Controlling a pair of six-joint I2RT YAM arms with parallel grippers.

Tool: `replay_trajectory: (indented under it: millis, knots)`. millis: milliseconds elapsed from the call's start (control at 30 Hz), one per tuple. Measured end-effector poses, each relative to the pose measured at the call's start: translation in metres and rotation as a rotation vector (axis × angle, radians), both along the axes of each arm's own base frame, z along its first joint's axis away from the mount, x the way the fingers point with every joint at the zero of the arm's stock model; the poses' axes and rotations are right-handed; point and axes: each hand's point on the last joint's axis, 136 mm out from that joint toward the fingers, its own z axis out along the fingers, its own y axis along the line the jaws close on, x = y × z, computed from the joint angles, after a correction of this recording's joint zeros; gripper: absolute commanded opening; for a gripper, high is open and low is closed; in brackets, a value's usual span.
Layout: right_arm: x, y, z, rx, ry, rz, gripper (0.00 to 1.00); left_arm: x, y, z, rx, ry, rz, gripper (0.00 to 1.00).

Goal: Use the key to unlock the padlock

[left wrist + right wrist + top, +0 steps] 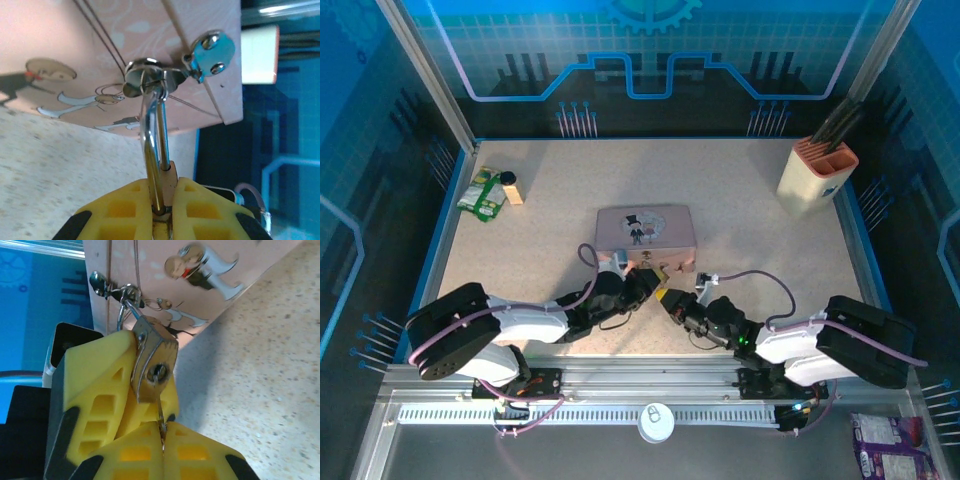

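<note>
A small brass padlock (152, 352) hangs by its silvery shackle (150, 130) from the metal hasp (145, 80) on the front of the pink tin (645, 238). My left gripper (165, 187) is shut on the padlock's body, its yellow fingers (100, 390) clamping it from the side. The thin dark key (159, 401) sits in the keyhole on the padlock's underside. My right gripper (163, 435) is shut on the key's outer end, directly below the lock. In the top view the left gripper (650, 283) and the right gripper (672, 303) meet at the tin's near side.
A beige holder (817, 170) with dark tools stands at the back right. A green packet (483, 193) and a small tan jar with a black lid lie at the back left. A white round cap (656, 422) sits on the near rail.
</note>
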Motion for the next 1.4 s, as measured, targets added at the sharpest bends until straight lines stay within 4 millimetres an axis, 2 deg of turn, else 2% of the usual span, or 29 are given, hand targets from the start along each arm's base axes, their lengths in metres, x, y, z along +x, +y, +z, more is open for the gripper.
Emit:
replay_trajectory:
  millis: [267, 400, 633, 800, 900, 1100, 1267, 1400]
  knots:
    - [0.000, -0.009, 0.002, 0.022, -0.011, -0.012, 0.00, -0.003, -0.005, 0.004, -0.015, -0.004, -0.027, 0.00]
    - [0.002, -0.025, 0.005, 0.010, -0.003, -0.034, 0.00, -0.006, -0.002, 0.002, 0.008, 0.007, -0.038, 0.00]
    - [-0.001, -0.060, 0.035, -0.044, -0.098, -0.069, 0.00, -0.005, 0.016, -0.002, 0.093, 0.007, -0.043, 0.00]
    - [-0.003, -0.079, 0.035, -0.175, -0.202, -0.052, 0.00, -0.004, 0.026, -0.016, 0.204, 0.017, -0.063, 0.00]
    - [-0.007, -0.075, 0.040, -0.289, -0.302, 0.025, 0.00, -0.002, 0.031, -0.023, 0.281, 0.030, -0.085, 0.00]
    - [-0.017, -0.054, 0.075, -0.412, -0.564, 0.186, 0.00, -0.005, 0.040, -0.037, 0.423, 0.046, -0.145, 0.00]
    - [-0.024, -0.043, 0.073, -0.498, -0.685, 0.292, 0.00, -0.011, 0.046, -0.053, 0.522, 0.065, -0.197, 0.00]
    - [-0.029, -0.039, 0.071, -0.543, -0.742, 0.352, 0.00, -0.014, 0.052, -0.066, 0.593, 0.079, -0.232, 0.05]
